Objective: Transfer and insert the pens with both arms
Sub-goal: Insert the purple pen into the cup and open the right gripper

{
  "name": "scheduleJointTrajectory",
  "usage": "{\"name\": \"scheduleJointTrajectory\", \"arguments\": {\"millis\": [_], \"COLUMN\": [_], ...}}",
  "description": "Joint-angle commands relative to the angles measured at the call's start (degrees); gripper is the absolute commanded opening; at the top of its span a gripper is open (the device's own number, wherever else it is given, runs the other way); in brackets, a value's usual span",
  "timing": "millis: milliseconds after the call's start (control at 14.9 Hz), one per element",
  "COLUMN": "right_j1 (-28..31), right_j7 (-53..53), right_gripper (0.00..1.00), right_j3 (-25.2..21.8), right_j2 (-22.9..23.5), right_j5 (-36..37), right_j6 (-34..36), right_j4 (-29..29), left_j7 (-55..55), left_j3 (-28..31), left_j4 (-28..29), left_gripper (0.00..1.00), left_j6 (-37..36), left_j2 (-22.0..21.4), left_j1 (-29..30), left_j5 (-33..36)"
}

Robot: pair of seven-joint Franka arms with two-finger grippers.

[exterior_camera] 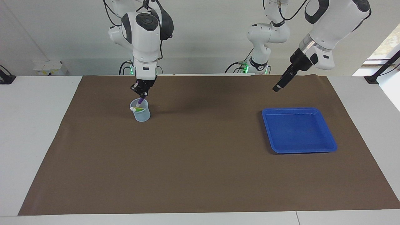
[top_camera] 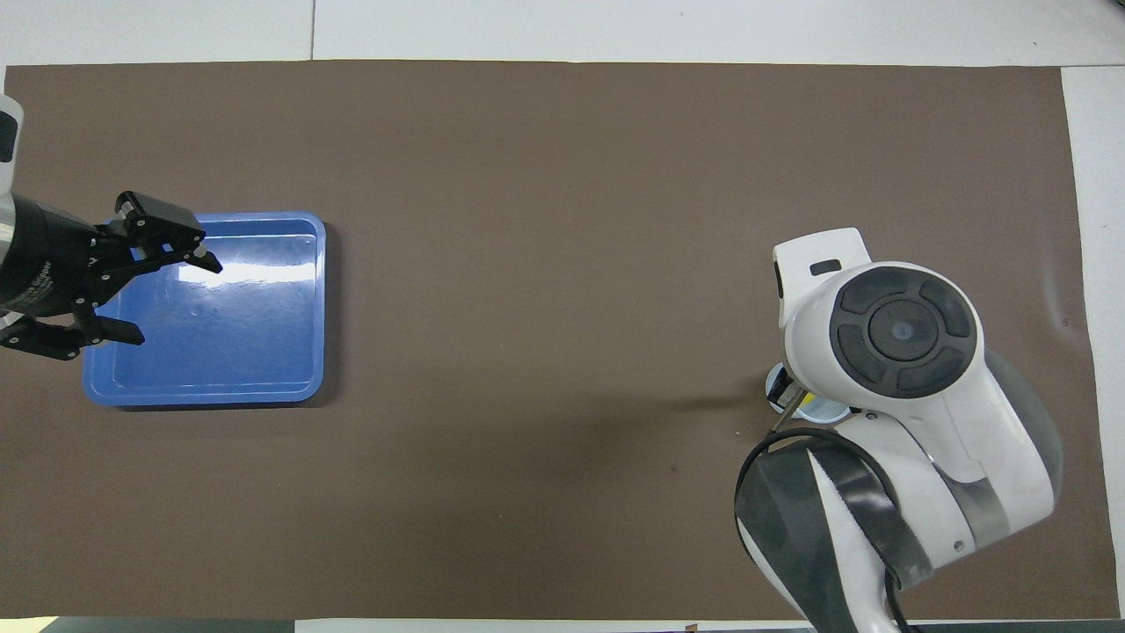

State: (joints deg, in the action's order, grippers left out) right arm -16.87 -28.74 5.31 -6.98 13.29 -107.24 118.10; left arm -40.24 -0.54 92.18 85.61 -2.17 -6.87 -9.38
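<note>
Brown mat [exterior_camera: 200, 162] on white table [exterior_camera: 37, 131]

The only lettering that shows is a short run of pale print on the black body of the left claw [top_camera: 167, 294], seen from overhead at the edge of the view over the blue tray [top_camera: 299, 387]; it is cut off there and the letters cannot be made out. No other word, number, brand or sign can be read anywhere.
</note>
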Motion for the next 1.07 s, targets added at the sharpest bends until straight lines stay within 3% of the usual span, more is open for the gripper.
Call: {"name": "scheduleJointTrajectory", "arguments": {"millis": [0, 134, 202, 269, 336, 403, 470, 605, 739, 1008], "right_j1": [0.4, 0.6, 0.6, 0.5, 0.5, 0.6, 0.7, 1.0, 1.1, 2.9], "right_j7": [-3.7, -5.2, -5.2, -5.2, -5.2, -5.2, -5.1, -4.9, -4.9, -3.3], "right_gripper": [0.01, 0.1, 0.21, 0.48, 0.61, 0.84, 1.0, 1.0, 1.0, 1.0], "right_j3": [0.0, 0.0, 0.0, 0.0, 0.0, 0.0, 0.0, -0.1, -0.2, -0.7], "right_j2": [-0.9, -1.0, -1.2, -1.2, -1.2, -1.2, -1.0, -0.8, -1.0, -0.7], "right_j5": [1.2, 1.2, 1.2, 1.2, 1.2, 1.2, 1.2, 0.3, -1.1, -10.5], "right_j6": [-3.7, -5.3, -6.1, -6.2, -6.1, -6.1, -6.1, -5.5, -3.5, 9.2], "right_j4": [4.1, 5.6, 6.1, 6.2, 6.2, 6.1, 5.8, 4.8, 1.6, -12.2], "left_j7": [13.5, 23.1, 27.6, 31.9, 35.5, 38.3, 40.7, 43.7, 43.8, 43.7], "left_j3": [-0.3, 0.0, 0.1, 0.1, 0.0, -0.1, -0.1, 0.0, 0.2, 0.4], "left_j4": [-6.8, -8.6, -9.7, -9.7, -9.7, -8.9, -6.1, -0.2, -0.7, -4.1], "left_gripper": [1.0, 1.0, 1.0, 1.0, 1.0, 1.0, 1.0, 1.0, 1.0, 1.0], "left_j6": [-6.8, -9.9, -11.4, -12.2, -12.7, -12.6, -11.4, -5.6, -4.2, -5.2], "left_j2": [3.1, 2.9, 2.6, 2.3, 1.6, 0.9, -0.1, -2.8, -2.0, 0.2], "left_j1": [1.6, 2.0, 3.2, 3.5, 3.6, 3.6, 3.7, 3.7, 3.5, 3.5], "left_j5": [6.4, 7.6, 7.6, 7.8, 7.7, 7.5, 7.4, 7.4, 7.3, 7.6]}}
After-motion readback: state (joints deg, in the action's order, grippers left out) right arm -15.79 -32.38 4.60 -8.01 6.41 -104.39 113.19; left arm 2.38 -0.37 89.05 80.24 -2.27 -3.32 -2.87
